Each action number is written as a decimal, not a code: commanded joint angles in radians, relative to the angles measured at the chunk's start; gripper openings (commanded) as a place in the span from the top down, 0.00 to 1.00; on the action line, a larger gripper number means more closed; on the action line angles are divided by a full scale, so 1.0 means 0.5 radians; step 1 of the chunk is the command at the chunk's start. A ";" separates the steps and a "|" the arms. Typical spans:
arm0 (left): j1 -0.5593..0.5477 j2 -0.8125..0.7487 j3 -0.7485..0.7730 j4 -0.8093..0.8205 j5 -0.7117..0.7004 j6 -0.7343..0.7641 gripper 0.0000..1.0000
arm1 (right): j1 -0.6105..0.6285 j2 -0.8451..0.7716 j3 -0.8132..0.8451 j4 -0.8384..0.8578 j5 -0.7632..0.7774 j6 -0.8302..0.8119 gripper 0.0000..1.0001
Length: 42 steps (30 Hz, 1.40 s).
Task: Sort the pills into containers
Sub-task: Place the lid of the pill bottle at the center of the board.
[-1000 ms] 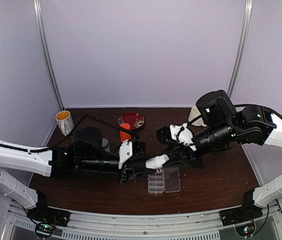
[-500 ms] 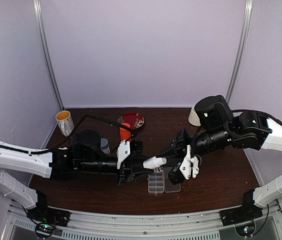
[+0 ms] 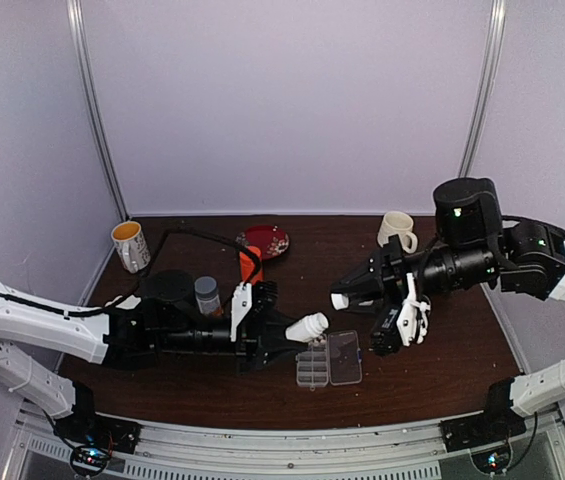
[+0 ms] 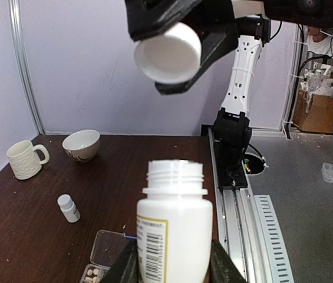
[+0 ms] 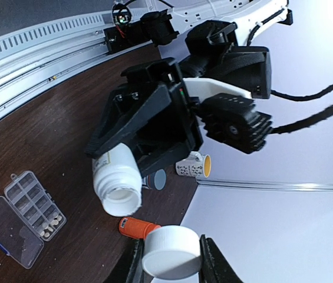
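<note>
Your left tool point(image 4: 172, 268) pinches smooth white plastic bottle point(image 4: 174, 218), ridged neck uncapped; your right tool point(image 5: 171, 265) pinches round white cap point(image 5: 171, 250).

Pale lilac walls point(image 3: 282, 100), dark wooden table point(image 3: 452, 385)

Organiser box point(image 4: 108, 247) half behind white bottle point(image 4: 174, 236)
</note>
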 commanded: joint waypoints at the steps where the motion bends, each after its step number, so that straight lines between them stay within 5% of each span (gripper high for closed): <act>1: 0.003 -0.021 -0.060 0.109 0.013 -0.080 0.86 | -0.058 -0.110 -0.124 0.098 -0.127 0.206 1.00; 9: 0.004 -0.036 -0.088 -0.137 -0.251 -0.102 0.86 | -0.106 -0.304 -0.419 0.659 -0.212 1.568 1.00; 13: -0.009 0.023 -0.103 -0.195 -0.315 -0.146 0.81 | -0.106 -0.501 -0.749 1.100 0.090 2.548 1.00; 16: -0.019 0.083 -0.091 -0.277 -0.395 -0.135 0.80 | -0.106 -0.579 -0.845 1.087 0.296 2.986 1.00; 25: -0.025 0.336 -0.059 -0.291 -0.592 -0.104 0.81 | -0.106 -0.480 -0.997 0.848 0.293 3.534 1.00; 34: -0.025 0.572 0.083 -0.424 -0.571 -0.039 0.82 | -0.109 -0.437 -1.368 1.182 0.435 3.971 1.00; 42: -0.023 0.661 0.238 -0.676 -0.551 -0.024 0.83 | -0.108 -0.332 -1.411 1.079 0.518 4.131 1.00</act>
